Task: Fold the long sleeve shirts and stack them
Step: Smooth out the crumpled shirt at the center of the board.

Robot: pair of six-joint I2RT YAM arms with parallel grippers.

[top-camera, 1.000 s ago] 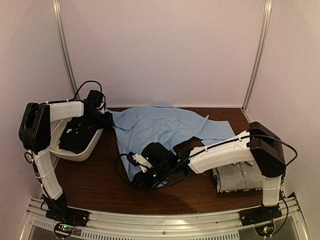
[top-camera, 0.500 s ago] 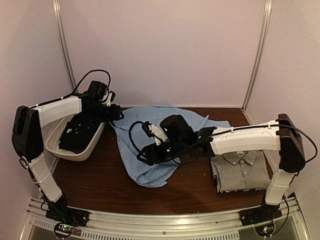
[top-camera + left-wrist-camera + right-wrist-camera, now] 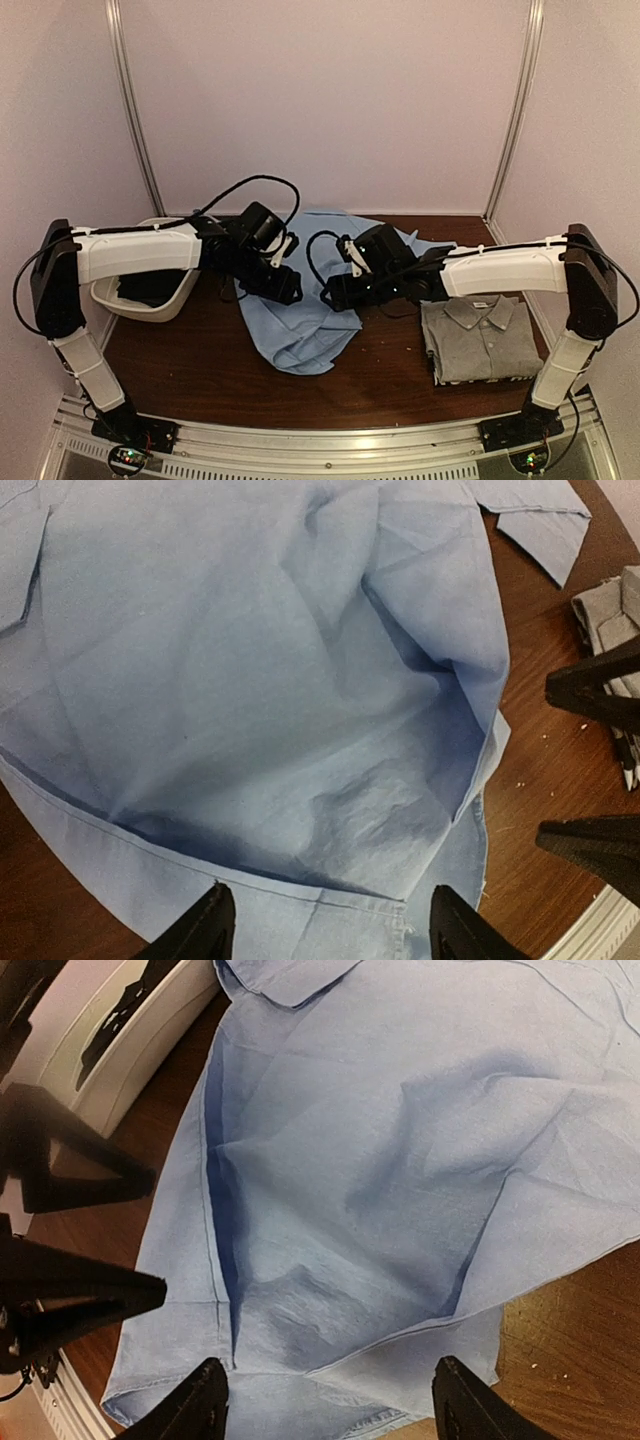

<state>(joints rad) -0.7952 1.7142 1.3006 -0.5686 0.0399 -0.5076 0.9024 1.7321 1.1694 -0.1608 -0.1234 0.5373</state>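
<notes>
The light blue shirt (image 3: 300, 320) lies partly folded in the middle of the brown table, its lower part doubled over; it fills the left wrist view (image 3: 250, 680) and the right wrist view (image 3: 400, 1160). The grey shirt (image 3: 483, 340) lies folded at the right. My left gripper (image 3: 290, 290) hovers open over the blue shirt's left side (image 3: 325, 935). My right gripper (image 3: 335, 297) hovers open over its right side (image 3: 325, 1410). Both hold nothing. The two grippers face each other, close together.
A white bin (image 3: 150, 295) with dark cloth inside stands at the left of the table (image 3: 190, 370); it also shows in the right wrist view (image 3: 130, 1030). The white back wall stands close behind.
My right gripper has carried the blue shirt's front part back over the shirt and let it go. My left arm has swung from the bin to over the shirt.
</notes>
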